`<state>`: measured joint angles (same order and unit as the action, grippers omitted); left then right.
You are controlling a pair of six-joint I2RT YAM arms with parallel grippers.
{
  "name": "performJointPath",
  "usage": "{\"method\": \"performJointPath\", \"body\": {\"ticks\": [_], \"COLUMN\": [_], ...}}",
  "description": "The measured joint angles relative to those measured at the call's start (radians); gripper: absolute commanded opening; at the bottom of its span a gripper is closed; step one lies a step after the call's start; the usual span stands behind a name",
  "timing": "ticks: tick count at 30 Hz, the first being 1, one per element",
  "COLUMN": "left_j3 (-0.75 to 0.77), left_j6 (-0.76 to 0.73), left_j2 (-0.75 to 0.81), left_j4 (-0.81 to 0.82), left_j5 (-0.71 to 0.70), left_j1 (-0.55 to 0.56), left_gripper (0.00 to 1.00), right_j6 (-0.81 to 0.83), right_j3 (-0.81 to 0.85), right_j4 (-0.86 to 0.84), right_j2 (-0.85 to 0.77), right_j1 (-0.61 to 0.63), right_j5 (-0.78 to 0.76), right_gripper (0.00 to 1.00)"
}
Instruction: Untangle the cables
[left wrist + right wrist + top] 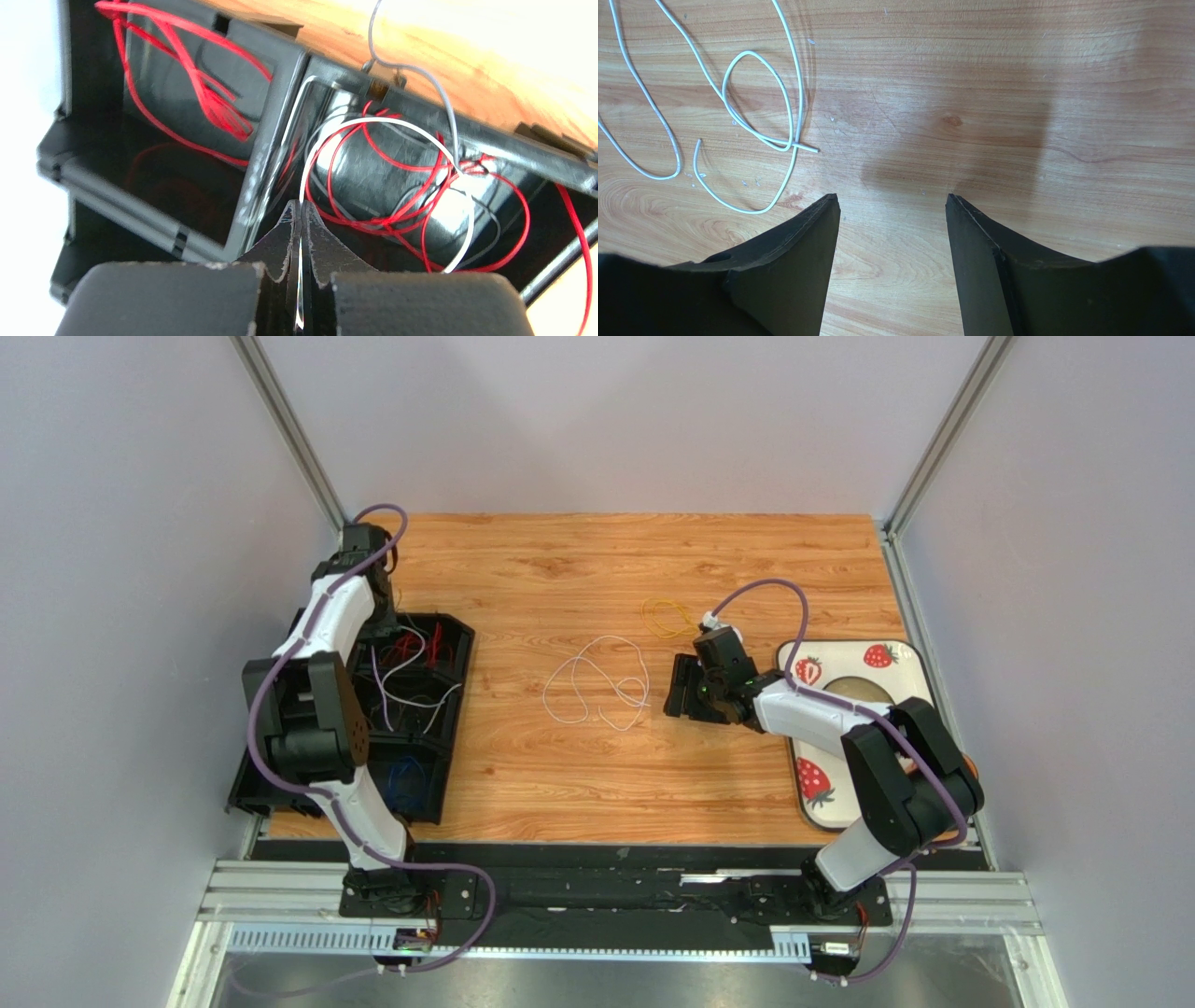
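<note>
White cable (379, 121) pinched between left fingers (277, 245) (above the tray (267, 140)); right fingers (794, 266) spread.

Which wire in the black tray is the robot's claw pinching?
The white wire: it runs right into the shut left gripper. The red wires and the grey wire in the black tray are not gripped.

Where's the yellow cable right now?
Top view: the yellow cable lies on the wooden table, right of centre, just beyond the right gripper, with the loose white cable nearer left.
</note>
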<state>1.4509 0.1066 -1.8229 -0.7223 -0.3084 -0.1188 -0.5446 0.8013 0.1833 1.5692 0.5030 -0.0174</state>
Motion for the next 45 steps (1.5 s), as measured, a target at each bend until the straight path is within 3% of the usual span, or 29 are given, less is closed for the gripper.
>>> {"method": "performJointPath", "body": {"ticks": [13, 22, 28, 29, 30, 33, 39, 45], "left_j3": [-0.196, -0.295, -0.332, -0.332, -0.332, -0.332, -0.339, -0.347], "left_j6": [0.019, 0.054, 0.076, 0.079, 0.085, 0.101, 0.134, 0.146], "left_j2": [0.339, 0.462, 0.438, 0.418, 0.396, 0.337, 0.404, 0.651], "left_j4": [-0.084, -0.153, -0.173, -0.173, -0.173, -0.177, -0.162, -0.12], "left_j5": [-0.076, -0.061, -0.05, -0.05, -0.051, -0.066, -0.088, -0.122], "left_j1": [0.076, 0.073, 0.072, 0.073, 0.073, 0.073, 0.073, 0.073], "left_gripper": [0.0, 0.0, 0.0, 0.03, 0.18, 0.48, 0.71, 0.75], "right_j6": [0.0, 0.0, 0.0, 0.0, 0.0, 0.0, 0.0, 0.0], "right_j3": [0.0, 0.0, -0.002, -0.002, -0.002, -0.002, -0.002, -0.002], "right_j4": [-0.001, -0.001, -0.001, -0.001, -0.001, -0.001, -0.001, -0.001], "right_j2": [0.0, 0.0, 0.0, -0.002, -0.002, -0.006, -0.006, -0.006], "right_j1": [0.0, 0.0, 0.0, 0.0, 0.0, 0.0, 0.0, 0.0], "right_j5": [0.0, 0.0, 0.0, 0.0, 0.0, 0.0, 0.0, 0.0], "right_gripper": [0.61, 0.61, 0.61, 0.61, 0.61, 0.61, 0.61, 0.61]}}
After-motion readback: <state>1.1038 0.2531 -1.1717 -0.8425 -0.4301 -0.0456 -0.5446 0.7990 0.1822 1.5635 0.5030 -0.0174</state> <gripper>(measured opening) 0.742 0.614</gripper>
